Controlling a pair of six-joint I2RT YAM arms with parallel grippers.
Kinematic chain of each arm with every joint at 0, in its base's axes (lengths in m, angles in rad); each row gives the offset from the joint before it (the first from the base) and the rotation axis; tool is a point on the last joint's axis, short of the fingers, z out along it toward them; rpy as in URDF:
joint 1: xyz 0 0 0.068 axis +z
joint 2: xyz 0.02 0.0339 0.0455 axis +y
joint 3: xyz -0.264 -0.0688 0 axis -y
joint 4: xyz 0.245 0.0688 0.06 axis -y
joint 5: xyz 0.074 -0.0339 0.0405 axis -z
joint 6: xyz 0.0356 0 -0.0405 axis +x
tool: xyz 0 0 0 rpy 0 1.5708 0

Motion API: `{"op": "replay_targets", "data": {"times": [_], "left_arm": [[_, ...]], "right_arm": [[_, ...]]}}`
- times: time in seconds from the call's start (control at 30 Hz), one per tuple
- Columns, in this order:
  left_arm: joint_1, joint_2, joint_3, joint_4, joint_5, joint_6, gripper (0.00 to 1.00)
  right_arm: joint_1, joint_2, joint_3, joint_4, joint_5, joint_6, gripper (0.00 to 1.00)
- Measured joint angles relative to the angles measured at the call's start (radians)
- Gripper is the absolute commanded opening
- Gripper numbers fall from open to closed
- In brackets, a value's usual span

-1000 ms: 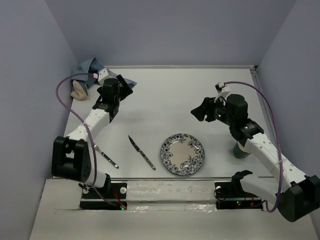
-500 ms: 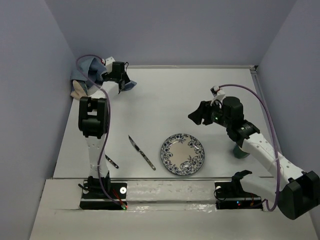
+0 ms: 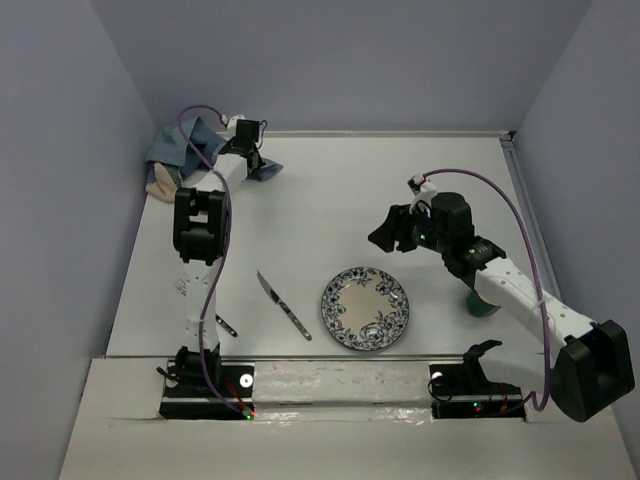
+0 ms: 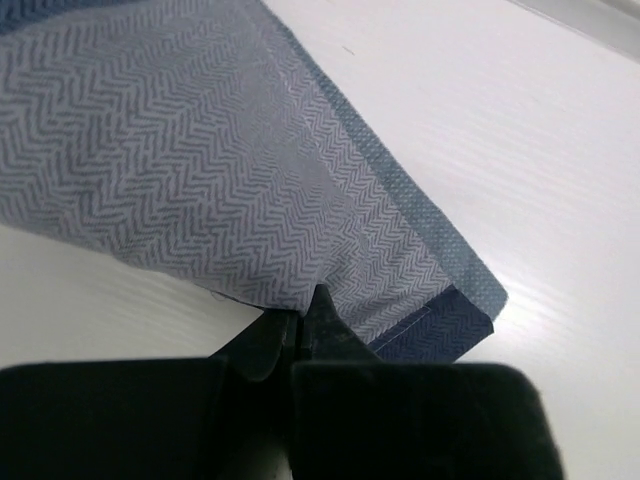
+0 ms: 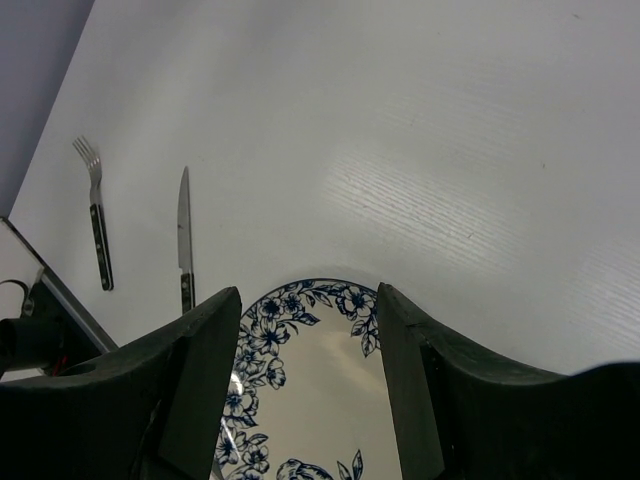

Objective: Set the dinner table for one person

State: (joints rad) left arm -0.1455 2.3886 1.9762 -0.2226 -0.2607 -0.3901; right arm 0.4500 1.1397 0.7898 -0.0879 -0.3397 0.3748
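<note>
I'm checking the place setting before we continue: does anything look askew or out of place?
The cloth placemat is bunched in the far-left corner of the dinner table, not flat, with the left pincer shut on its edge. The knife lies diagonally left of the plate.

Your top camera looked down from high behind the robot over the whole dinner table (image 3: 330, 190). Your left wrist camera sat close against the cloth placemat (image 4: 200, 150); your right wrist one faced the plate (image 5: 310, 390), knife (image 5: 184, 235) and fork (image 5: 95, 215), shared with the top view.
</note>
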Motion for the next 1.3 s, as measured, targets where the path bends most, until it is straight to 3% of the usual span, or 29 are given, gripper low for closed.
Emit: {"op": "replay_targets", "data": {"times": [0.1,0.33,0.5,0.63,0.9,1.03,1.07,1.1,1.17,1.2,1.23,1.3], "left_arm": [[-0.066,-0.081,-0.07,0.012,0.036,0.015,0.0],[-0.32,-0.436,-0.263,0.107,0.157,0.01,0.0],[-0.381,-0.605,-0.308,0.144,0.161,0.01,0.0],[-0.401,-0.67,-0.302,0.139,0.134,0.026,0.0],[-0.496,-0.683,-0.184,0.076,0.083,0.084,0.0],[-0.509,-0.654,-0.043,0.006,0.064,0.12,0.0],[-0.505,-0.634,0.01,-0.006,0.056,0.129,0.04],[-0.499,-0.6,0.09,-0.024,0.05,0.138,0.29],[-0.49,-0.508,0.246,-0.05,0.048,0.161,0.6],[-0.486,-0.459,0.329,-0.07,0.048,0.173,0.86],[-0.479,-0.343,0.519,-0.121,0.046,0.179,0.98],[-0.464,-0.134,0.82,-0.164,0.05,0.188,0.99]], "right_arm": [[0.01,0.01,0.001,0.006,0.002,0.002,0.63],[0.016,0.011,0.019,0.013,0.047,-0.004,0.63],[0.016,0.011,0.041,0.015,0.112,-0.023,0.69],[0.016,0.011,0.059,0.013,0.139,-0.034,0.77],[0.016,0.019,0.121,0.012,0.15,-0.06,0.8],[0.016,0.06,0.163,0.012,0.145,-0.07,0.82],[0.016,0.076,0.17,0.013,0.143,-0.07,0.82],[0.016,0.089,0.173,0.012,0.14,-0.07,0.82],[0.016,0.117,0.177,0.012,0.137,-0.069,0.81],[0.016,0.133,0.178,0.011,0.137,-0.069,0.81],[0.016,0.143,0.178,0.01,0.137,-0.069,0.79],[0.016,0.16,0.178,0.005,0.138,-0.069,0.76]]}}
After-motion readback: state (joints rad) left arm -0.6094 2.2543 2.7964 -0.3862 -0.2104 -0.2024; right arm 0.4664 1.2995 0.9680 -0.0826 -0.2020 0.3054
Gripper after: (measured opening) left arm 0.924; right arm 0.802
